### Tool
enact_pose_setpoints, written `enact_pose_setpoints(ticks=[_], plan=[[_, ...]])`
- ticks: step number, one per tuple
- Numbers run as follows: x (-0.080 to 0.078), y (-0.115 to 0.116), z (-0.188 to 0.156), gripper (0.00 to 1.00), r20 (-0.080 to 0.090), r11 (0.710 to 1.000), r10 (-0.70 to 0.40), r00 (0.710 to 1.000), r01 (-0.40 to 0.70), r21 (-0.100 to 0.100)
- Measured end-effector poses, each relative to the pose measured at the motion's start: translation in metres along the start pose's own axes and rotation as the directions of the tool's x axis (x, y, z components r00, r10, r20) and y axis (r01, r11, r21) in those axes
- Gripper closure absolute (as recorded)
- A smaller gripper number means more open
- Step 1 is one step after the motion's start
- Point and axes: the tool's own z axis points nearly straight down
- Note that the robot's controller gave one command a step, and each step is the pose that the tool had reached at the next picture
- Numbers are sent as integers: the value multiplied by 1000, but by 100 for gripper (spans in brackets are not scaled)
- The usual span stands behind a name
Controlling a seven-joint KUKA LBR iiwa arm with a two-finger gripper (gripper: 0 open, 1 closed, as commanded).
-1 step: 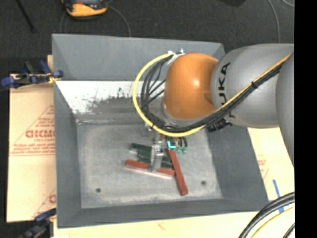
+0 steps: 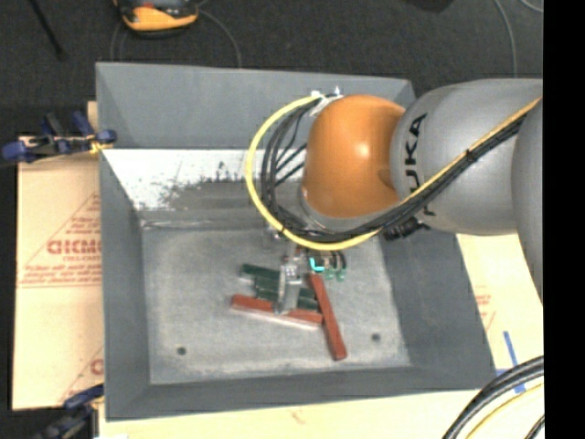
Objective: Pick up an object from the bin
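Seemingly the task is at the reach-and-grasp step. In the camera view, the gripper (image 2: 292, 289) stands low in the middle of the grey bin (image 2: 183, 327), its tip among a small cluster of things. A dark green flat piece (image 2: 259, 279) lies just to its left, a red-brown stick (image 2: 265, 307) lies across below it, and a second red-brown stick (image 2: 331, 327) slants toward the lower right. One of these is likely the thing to be picked, but which one cannot be told. How far the jaws stand open, and whether anything sits between them, cannot be told either, since the metal tip blends with the pieces. The next move probably calls for a firm close and a straight lift clear of the neighbours. The arm's orange cover (image 2: 352, 154) and cables hide the bin's upper middle. A small green bit (image 2: 331, 265) peeps out beneath them, its kind unclear.
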Motion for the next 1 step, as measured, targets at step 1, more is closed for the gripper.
enact_pose_setpoints(ticks=[1], plan=[[-11, -9, 98, 100, 6, 983, -186, 983, 186, 0]])
